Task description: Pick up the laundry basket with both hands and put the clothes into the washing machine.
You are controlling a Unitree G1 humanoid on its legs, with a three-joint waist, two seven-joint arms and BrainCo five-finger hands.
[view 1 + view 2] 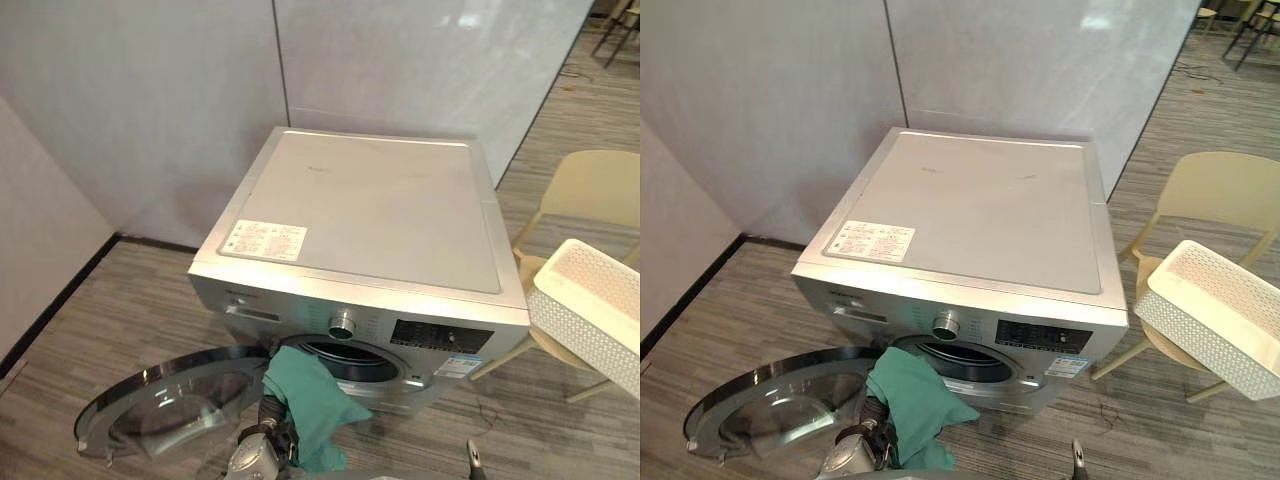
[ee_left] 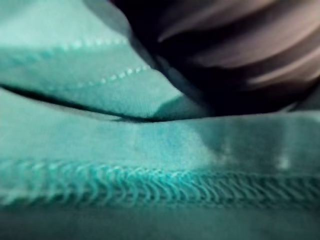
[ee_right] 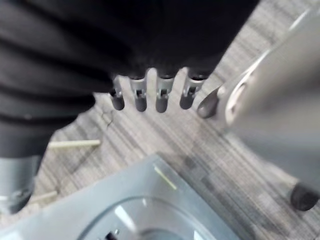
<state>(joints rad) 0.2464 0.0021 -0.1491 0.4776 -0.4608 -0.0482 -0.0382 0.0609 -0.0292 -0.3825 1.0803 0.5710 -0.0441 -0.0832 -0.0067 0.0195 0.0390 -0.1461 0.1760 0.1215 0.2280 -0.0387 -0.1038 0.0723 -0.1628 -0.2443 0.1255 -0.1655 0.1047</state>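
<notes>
Cream chair (image 1: 592, 188) at right on grey wood-grain floor (image 1: 140, 310); pale wall panels (image 1: 150, 90) behind.

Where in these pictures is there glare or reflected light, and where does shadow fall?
Left eye view: white glare sits on the glossy wall panel at the upper right, and the washing machine's open glass door mirrors pale light. Left wrist view: a dark shadow lies in a fold of the green cloth, which is unevenly lit.

The left robot hand (image 1: 272, 428) reaches forward; the right robot hand (image 3: 161, 96) hangs, fingers (image 3: 138, 97) loosely straight.
</notes>
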